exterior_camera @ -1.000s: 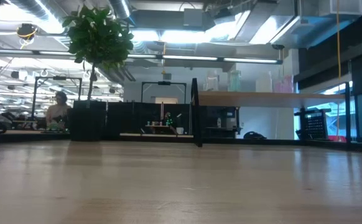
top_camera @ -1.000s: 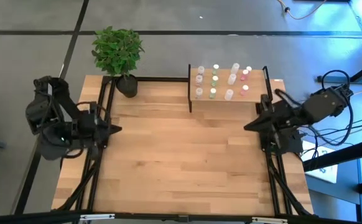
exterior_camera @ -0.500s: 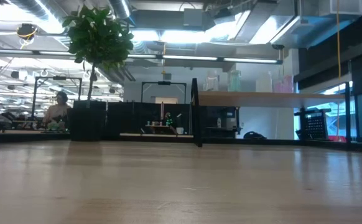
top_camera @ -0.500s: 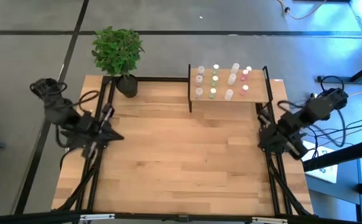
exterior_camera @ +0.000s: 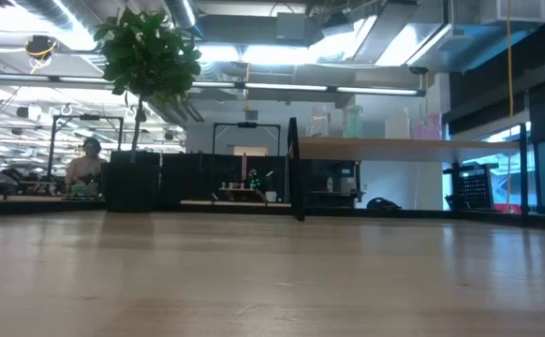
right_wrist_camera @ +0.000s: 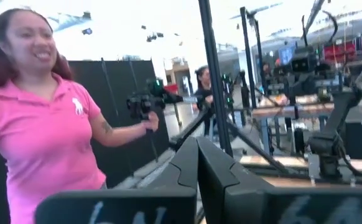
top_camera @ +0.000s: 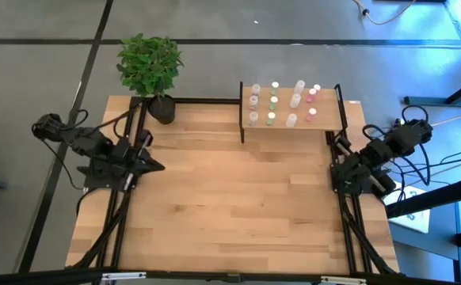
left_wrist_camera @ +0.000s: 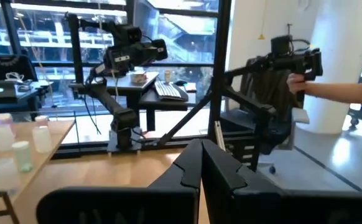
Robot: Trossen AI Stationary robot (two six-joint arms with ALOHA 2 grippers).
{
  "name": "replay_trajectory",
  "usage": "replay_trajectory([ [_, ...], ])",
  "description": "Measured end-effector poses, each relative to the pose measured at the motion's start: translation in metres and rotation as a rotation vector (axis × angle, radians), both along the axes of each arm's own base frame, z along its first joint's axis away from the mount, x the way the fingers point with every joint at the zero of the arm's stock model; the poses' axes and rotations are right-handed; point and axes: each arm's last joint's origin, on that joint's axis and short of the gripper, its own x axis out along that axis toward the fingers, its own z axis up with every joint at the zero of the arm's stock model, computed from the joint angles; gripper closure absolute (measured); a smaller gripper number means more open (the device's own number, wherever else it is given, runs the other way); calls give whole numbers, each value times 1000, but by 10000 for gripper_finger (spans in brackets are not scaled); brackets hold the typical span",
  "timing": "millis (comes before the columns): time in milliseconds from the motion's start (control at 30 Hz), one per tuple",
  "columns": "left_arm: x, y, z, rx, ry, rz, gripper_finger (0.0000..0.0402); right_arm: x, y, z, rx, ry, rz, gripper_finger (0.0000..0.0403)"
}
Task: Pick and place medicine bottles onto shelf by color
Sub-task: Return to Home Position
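Both arms are parked at the sides. The left arm (top_camera: 104, 154) is tucked at the 9 o'clock edge of the bench (top_camera: 238, 206), with the left jaws pointed in toward 3 o'clock. In the left wrist view the two dark fingers (left_wrist_camera: 187, 177) are seen pressed together, and nothing is held between them. Same deal at 3 o'clock: the right arm (top_camera: 373, 154) is folded by the edge. The right jaws are closed flat and empty, as shown by the fingers (right_wrist_camera: 187, 165) in the right wrist view.

The shelf (top_camera: 328, 120) is found up around 1 o'clock on the bench. Every one of the medicine bottles (top_camera: 273, 101) in sight is stood on it, well apart from both arms. They're lined up in four lines of three:
- white caps (top_camera: 253, 100) toward the shelf's 9 o'clock side
- pale green next to those
- a pale line (top_camera: 295, 100) whose cap colour can't really be called
- pink caps (top_camera: 311, 98) toward 3 o'clock

A potted plant (top_camera: 150, 67) is sat at the 11 o'clock corner.

Beyond the bench, a person in a pink shirt (right_wrist_camera: 44, 143) is caught in the right wrist view with a dark device (right_wrist_camera: 142, 102) held out. In the left wrist view, a person's hand (left_wrist_camera: 298, 81) is seen on a similar rig.
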Motion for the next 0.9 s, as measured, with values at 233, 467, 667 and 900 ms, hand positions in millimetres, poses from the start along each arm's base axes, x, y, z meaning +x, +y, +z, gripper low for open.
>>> replay_trajectory([
  [233,-13,8,-22,-52,-64,14,401,-19,-13,-19,57,-86,-24,401],
  [467,-23,12,-44,-89,-145,16,401,-29,-20,-33,80,-142,-48,401],
  [667,-32,16,-61,-117,-203,24,401,-28,-20,-33,58,-151,-75,401],
  [900,-38,19,-82,-132,-249,25,401,-29,-20,-33,41,-169,-82,401],
])
